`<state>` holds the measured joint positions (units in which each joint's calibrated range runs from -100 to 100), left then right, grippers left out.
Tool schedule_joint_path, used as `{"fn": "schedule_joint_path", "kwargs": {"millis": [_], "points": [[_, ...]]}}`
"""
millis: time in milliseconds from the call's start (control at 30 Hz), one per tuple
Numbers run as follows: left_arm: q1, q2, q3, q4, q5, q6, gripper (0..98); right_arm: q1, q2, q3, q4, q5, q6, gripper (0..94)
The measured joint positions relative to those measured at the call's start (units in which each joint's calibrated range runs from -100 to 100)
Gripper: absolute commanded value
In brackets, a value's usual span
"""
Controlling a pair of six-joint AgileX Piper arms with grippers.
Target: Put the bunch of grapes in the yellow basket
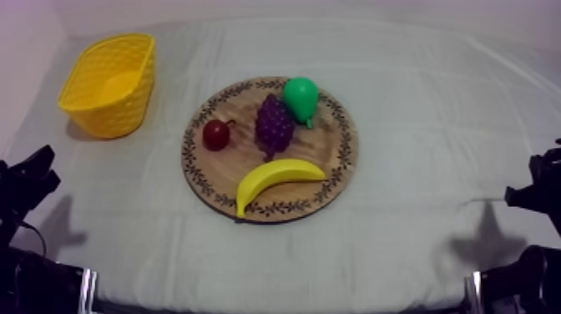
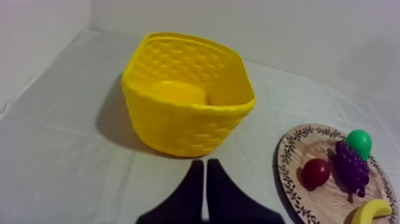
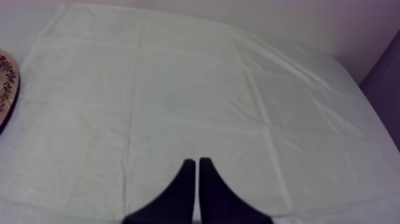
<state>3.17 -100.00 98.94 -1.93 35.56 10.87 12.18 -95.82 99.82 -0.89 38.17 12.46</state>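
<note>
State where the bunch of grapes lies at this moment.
In the top view the bunch of grapes lies on the wooden board, between the small red fruit at its left and the pear, beyond the banana.

Toy fruit, 3 pcs besides the grapes: banana (image 1: 278,179), yellow, lying flat, arched, nearest front edge; pear (image 1: 300,98), green, farthest back; small red fruit (image 1: 216,134) w/ stem, toward left side, apart from both. Bench (image 1: 434,125): grey-white cloth cover, creased, fold lines across it.
</note>
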Motion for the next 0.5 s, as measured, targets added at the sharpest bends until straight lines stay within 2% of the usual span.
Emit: {"fn": "schedule_joint_path", "kwargs": {"millis": [333, 500], "points": [[0.1, 0.0, 0.0, 0.0, 0.0, -0.1, 0.1, 0.0, 0.0, 0.0, 0.0, 0.0, 0.0, 0.3], [3.0, 0.0, 0.0, 0.0, 0.0, -0.2, 0.1, 0.0, 0.0, 0.0, 0.0, 0.0, 0.0, 0.3]]}}
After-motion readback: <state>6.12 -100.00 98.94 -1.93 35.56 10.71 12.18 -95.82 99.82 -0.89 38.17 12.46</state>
